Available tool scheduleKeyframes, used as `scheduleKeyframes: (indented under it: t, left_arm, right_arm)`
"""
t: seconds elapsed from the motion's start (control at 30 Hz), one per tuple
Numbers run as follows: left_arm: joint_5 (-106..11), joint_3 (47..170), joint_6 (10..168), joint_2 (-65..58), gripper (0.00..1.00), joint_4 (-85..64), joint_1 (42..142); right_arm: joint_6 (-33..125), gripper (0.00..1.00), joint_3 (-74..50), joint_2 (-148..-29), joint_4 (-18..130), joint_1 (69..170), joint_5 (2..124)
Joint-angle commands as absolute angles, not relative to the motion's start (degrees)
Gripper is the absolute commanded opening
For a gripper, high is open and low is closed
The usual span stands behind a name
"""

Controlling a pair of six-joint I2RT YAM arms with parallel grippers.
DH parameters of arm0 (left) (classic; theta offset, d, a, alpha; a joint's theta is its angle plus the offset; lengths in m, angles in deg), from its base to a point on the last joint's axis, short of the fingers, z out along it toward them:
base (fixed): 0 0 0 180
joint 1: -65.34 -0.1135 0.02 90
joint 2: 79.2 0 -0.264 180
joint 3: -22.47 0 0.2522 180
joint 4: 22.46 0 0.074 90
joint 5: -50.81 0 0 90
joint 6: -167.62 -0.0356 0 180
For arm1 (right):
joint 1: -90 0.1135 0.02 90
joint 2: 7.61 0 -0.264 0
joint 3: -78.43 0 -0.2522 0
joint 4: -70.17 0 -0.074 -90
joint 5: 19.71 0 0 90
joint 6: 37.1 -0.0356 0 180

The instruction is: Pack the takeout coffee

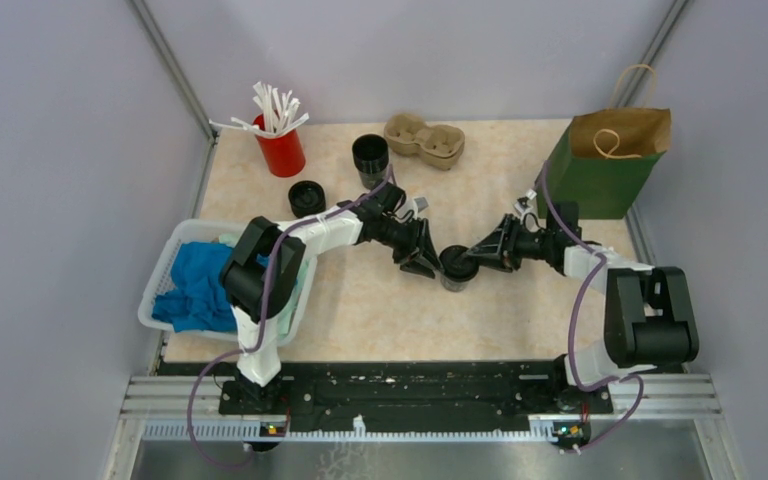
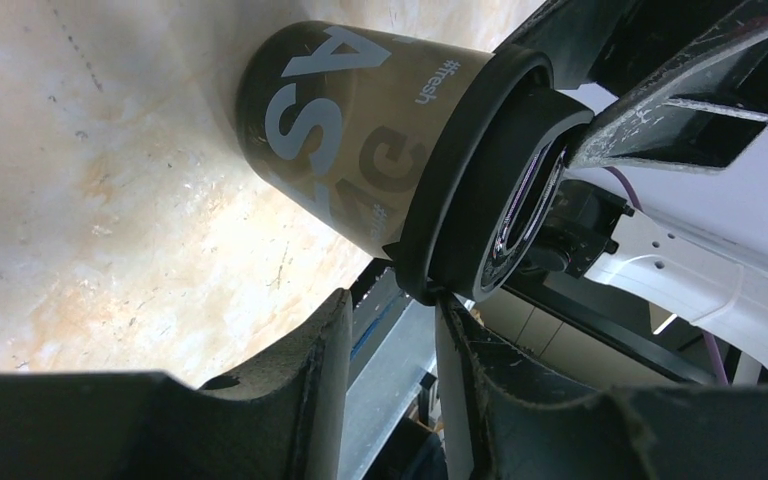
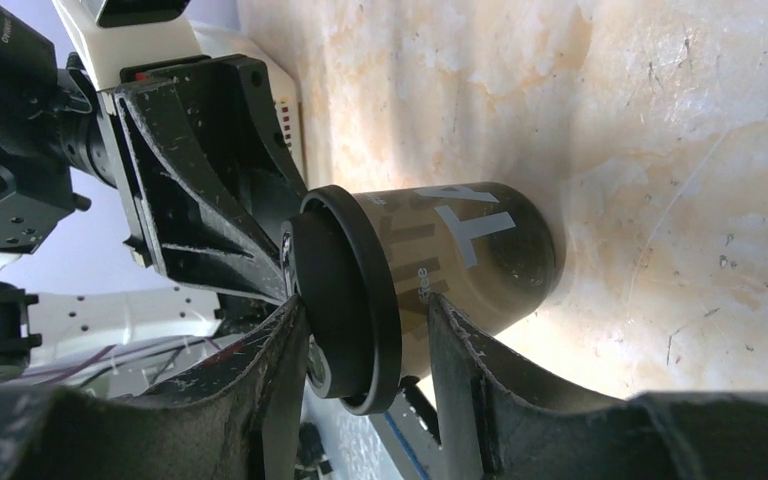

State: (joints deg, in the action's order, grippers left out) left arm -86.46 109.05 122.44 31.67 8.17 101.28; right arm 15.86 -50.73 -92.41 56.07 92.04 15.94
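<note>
Beige marbled desk (image 1: 380, 310) fills the overhead view. The takeout coffee (image 1: 457, 266) stands upright near the middle of it with its lid on. The left pincer (image 1: 428, 262) meets the cup from 9 o'clock and the right pincer (image 1: 482, 258) from 3 o'clock. Seen from the coffee, a loose black lid (image 1: 306, 198) lies at 10 o'clock. A red cup (image 1: 282, 150) of white sticks (image 1: 278, 105) is farther out on the same line. An open black cup (image 1: 370, 155) is at 11 o'clock, a pulp tray (image 1: 424, 138) at 12 o'clock and a paper bag (image 1: 605, 160) at 2 o'clock. A basket (image 1: 165, 270) of blue cloth (image 1: 195, 285) sits at 9 o'clock, by the desk's left edge.

From the left wrist, the coffee (image 2: 360, 140) rests its base on the desk, with pale lettering on its wall. The left pincer's fingers (image 2: 300, 390) rise from 6 o'clock with a narrow gap between them, their tips just at the rim of the lid (image 2: 470, 200). It cannot be told whether they pinch it. A finger of the right pincer lies against the lid at 2 o'clock.

From the right wrist, the right pincer (image 3: 368, 308) clasps the top of the coffee (image 3: 470, 250). One finger (image 3: 260, 390) is against the lid (image 3: 345, 300) and the other against the cup wall. The left pincer reaches the lid from 10 o'clock.
</note>
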Motion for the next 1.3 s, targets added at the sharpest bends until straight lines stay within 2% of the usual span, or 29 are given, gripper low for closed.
scheduleKeyframes:
  t: [0.0, 0.23, 0.3, 0.6, 0.73, 0.87, 0.97, 1.1, 1.27]
  left_arm:
    - [-77.67, 108.00, 118.24, 36.25, 0.40, 10.89, 101.40]
    - [-71.71, 102.25, 114.12, 36.95, 0.36, 12.28, 101.32]
    - [-70.09, 100.84, 113.52, 37.04, 0.36, 12.38, 101.33]
    - [-62.23, 98.04, 110.73, 37.35, 0.36, 13.30, 101.67]
    - [-57.25, 98.87, 109.13, 37.18, 0.38, 15.95, 102.17]
    - [-52.28, 99.12, 106.74, 37.01, 0.38, 18.62, 102.39]
    - [-50.81, 98.53, 107.26, 36.50, 0.39, 19.01, 103.19]
    - [-47.25, 98.89, 107.49, 36.34, 0.39, 20.26, 104.65]
    - [-45.50, 101.42, 107.49, 36.66, 0.39, 21.92, 105.05]
  right_arm:
    - [16.82, 0.35, -53.91, -97.06, 51.44, 91.06, 24.82]
    - [11.91, 0.31, -63.04, -98.50, 62.11, 91.05, 25.22]
    - [12.31, 0.28, -64.17, -98.96, 61.71, 91.05, 27.10]
    - [13.88, 0.26, -65.45, -98.71, 62.69, 91.05, 32.01]
    - [13.43, 0.26, -67.04, -93.79, 65.82, 91.77, 32.05]
    - [17.26, 0.23, -63.70, -89.51, 58.40, 97.46, 39.65]
    - [14.36, 0.21, -68.90, -87.56, 63.15, 98.08, 41.15]
    - [13.60, 0.17, -73.76, -82.81, 62.46, 98.08, 45.97]
    - [13.52, 0.16, -72.33, -76.90, 58.03, 98.07, 51.89]
